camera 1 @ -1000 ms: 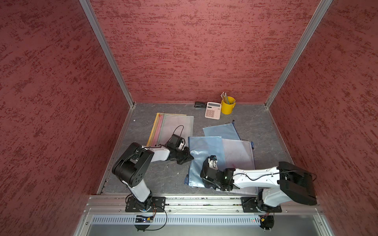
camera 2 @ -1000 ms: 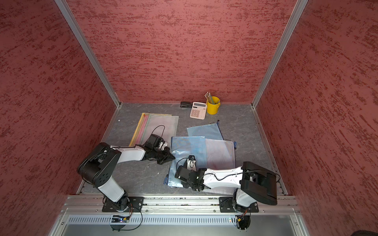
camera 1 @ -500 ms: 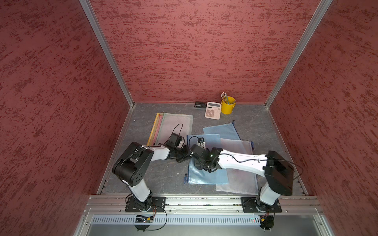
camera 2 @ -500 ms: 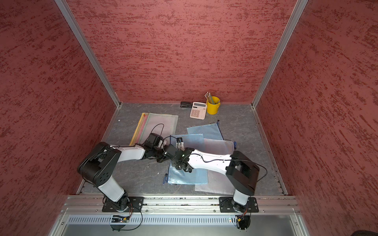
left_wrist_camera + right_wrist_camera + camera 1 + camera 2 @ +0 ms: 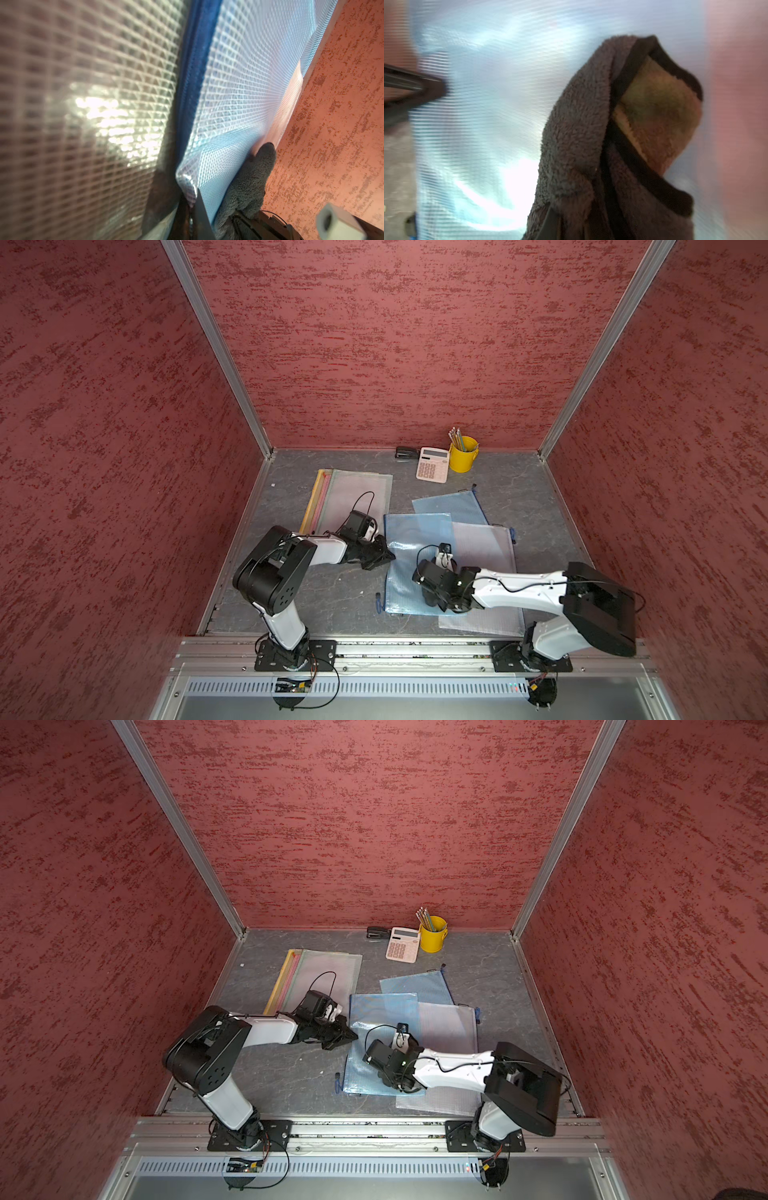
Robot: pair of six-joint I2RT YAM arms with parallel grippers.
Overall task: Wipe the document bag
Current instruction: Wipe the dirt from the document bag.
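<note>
Calculator (image 5: 432, 464) sits between stapler (image 5: 406, 453) and pencil cup (image 5: 463, 454), behind the document bag (image 5: 409, 539).

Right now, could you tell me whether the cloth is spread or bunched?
Bunched: the grey cloth is folded over itself, resting on the blue document bag.

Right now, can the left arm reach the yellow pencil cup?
Probably not. The left gripper is shut on the edge of the blue document bag, and the yellow pencil cup stands far off by the back wall. Nothing blocks the way, but it would have to let go first.
</note>
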